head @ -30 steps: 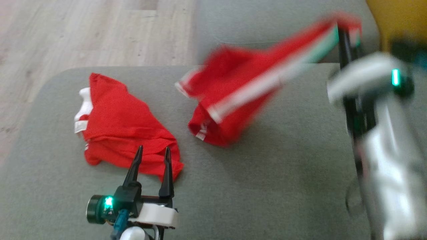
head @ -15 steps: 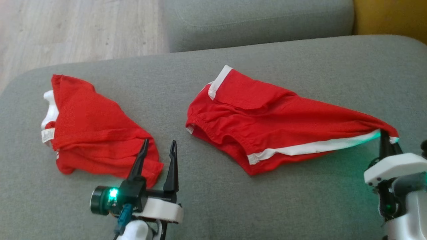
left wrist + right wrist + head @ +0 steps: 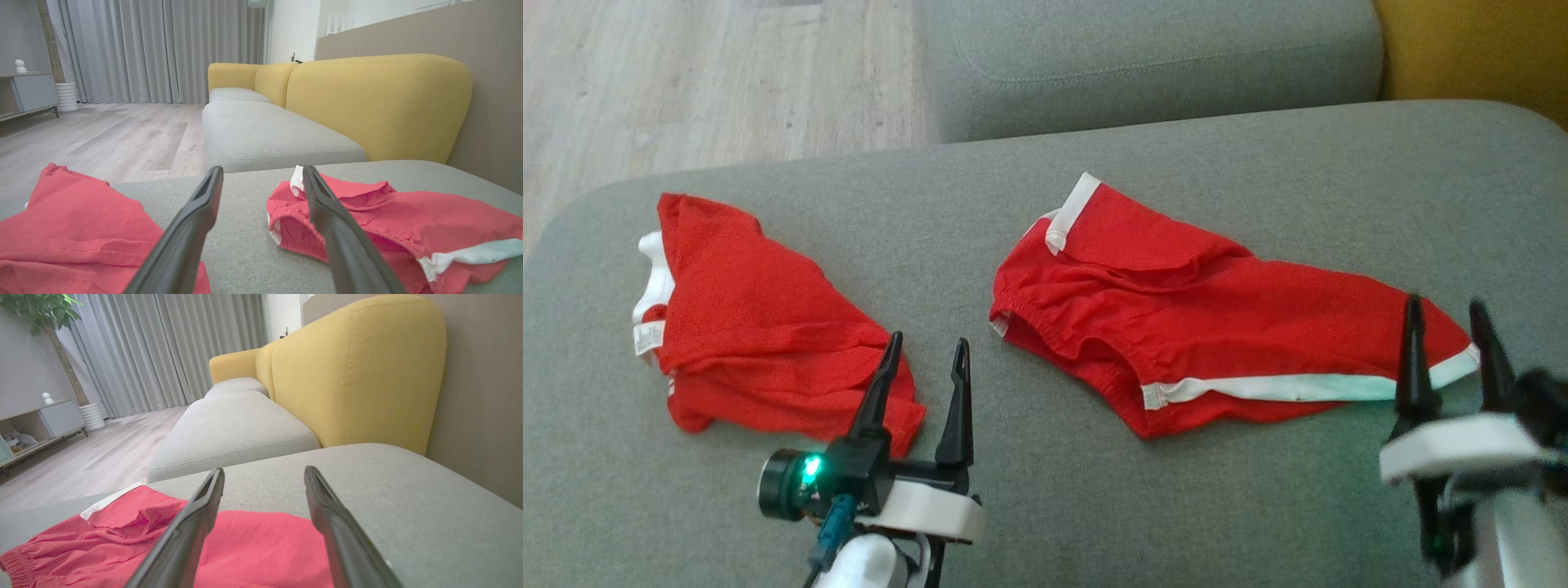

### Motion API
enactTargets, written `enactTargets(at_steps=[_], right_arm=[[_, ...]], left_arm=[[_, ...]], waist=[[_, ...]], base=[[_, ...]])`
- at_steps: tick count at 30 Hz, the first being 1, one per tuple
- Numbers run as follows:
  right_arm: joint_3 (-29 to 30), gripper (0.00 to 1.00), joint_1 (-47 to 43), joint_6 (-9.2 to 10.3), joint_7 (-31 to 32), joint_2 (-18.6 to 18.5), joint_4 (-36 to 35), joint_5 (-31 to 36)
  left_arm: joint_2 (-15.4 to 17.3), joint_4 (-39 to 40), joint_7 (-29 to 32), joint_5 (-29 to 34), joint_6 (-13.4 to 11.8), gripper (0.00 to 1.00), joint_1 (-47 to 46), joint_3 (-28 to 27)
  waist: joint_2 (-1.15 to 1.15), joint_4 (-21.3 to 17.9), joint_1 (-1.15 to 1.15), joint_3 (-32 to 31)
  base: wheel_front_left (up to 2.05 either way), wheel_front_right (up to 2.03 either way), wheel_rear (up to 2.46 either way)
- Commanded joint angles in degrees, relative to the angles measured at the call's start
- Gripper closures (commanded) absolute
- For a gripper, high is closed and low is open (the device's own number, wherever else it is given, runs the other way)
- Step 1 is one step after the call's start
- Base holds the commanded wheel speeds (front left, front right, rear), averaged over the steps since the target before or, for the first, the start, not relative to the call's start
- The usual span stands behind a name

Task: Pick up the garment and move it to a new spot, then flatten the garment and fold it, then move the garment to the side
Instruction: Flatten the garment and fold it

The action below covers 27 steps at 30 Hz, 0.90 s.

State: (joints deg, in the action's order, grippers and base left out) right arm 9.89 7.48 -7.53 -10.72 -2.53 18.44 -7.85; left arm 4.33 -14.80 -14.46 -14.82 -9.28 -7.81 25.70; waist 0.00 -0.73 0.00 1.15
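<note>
The garment [image 3: 1217,327], red shorts with a white side stripe and white hem bands, lies spread on the grey sofa cushion [image 3: 1094,506], right of centre. My right gripper [image 3: 1444,304] stands open at its right end, fingers nearly level just in front of the corner, holding nothing. The right wrist view has the shorts [image 3: 253,547] lying under and to the left of the open right gripper [image 3: 264,469]. At the lower left my left gripper [image 3: 929,339] is open and empty. In the left wrist view the open left gripper [image 3: 262,169] points past the shorts [image 3: 388,216], which lie to its right.
A second red garment [image 3: 752,327] with a white collar lies crumpled at the left, its corner beside my left fingers. Another grey cushion [image 3: 1152,57] and a yellow backrest [image 3: 1470,49] are behind. Wooden floor [image 3: 686,73] lies beyond the cushion's left edge.
The right gripper swung the shorts down onto the cushion, then opened and let go of their right corner. The shorts now lie flat. The left gripper moved slightly.
</note>
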Motion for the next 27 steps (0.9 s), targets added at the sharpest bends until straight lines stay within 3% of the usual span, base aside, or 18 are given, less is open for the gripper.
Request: enactTargets(at_steps=[1,8,14,22,27], right_arm=[[-1.8,0.0,-0.3,0.04,-1.0,-0.4,-2.2,-0.5],[-6.0,0.0,-7.2,0.04,-4.0,-0.4,-6.2,-5.3],[-4.9,0.0,-6.6,0.04,-4.2,-0.3,-8.3,-5.3],[-4.5,0.0,-6.4,0.04,-4.3,-0.3,-9.4,-6.7],[-5.2,0.0,-6.0,0.04,-4.3,-0.3,-9.7,-7.3]], left_arm=[[-0.4,2.0,-0.5,-0.4,0.1,0.0,-2.0,-1.7],[-0.9,2.9,-0.5,-1.8,0.8,0.0,-1.1,-0.9],[-1.1,2.3,-0.2,-2.4,2.8,0.0,-2.5,2.0],[-1.4,-1.7,5.8,-4.7,6.6,0.0,-6.7,9.1],[-1.4,-5.7,8.5,-7.0,6.7,0.0,-9.5,12.2]], waist=[[0.0,0.0,0.0,-0.2],[0.0,-0.9,0.0,-0.2],[0.0,-2.2,0.0,1.1],[0.0,-5.5,0.0,3.4],[0.0,-8.2,0.0,4.7]], base=[[0.0,0.0,0.0],[0.0,0.0,0.0],[0.0,0.0,0.0],[0.0,0.0,0.0],[0.0,0.0,0.0]])
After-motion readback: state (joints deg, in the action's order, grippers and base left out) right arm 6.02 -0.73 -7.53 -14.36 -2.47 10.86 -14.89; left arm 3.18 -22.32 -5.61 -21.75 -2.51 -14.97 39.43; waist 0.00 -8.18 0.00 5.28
